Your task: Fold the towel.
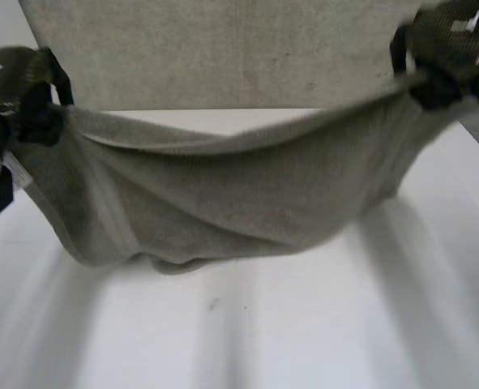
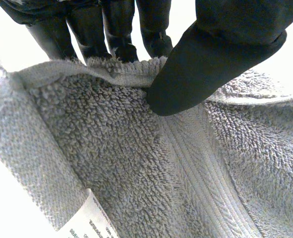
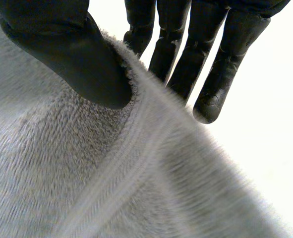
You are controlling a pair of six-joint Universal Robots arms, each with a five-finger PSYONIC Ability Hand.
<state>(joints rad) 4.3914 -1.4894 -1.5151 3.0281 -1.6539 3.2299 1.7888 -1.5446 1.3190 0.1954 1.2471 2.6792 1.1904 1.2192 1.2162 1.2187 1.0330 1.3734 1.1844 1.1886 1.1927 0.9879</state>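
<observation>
Holds grey towel (image 1: 223, 194) stretched in the air over white worktop (image 1: 263, 340), middle sagging low toward the surface. Pinches top hem at one upper corner with left hand (image 1: 36, 113), thumb (image 2: 205, 69) pressed on the front against straight fingers (image 2: 116, 34) behind, and pinches the opposite upper corner the same way with right hand (image 1: 434, 81). Shows white care label (image 2: 87, 223) on the towel edge below the left-hand grip.
</observation>
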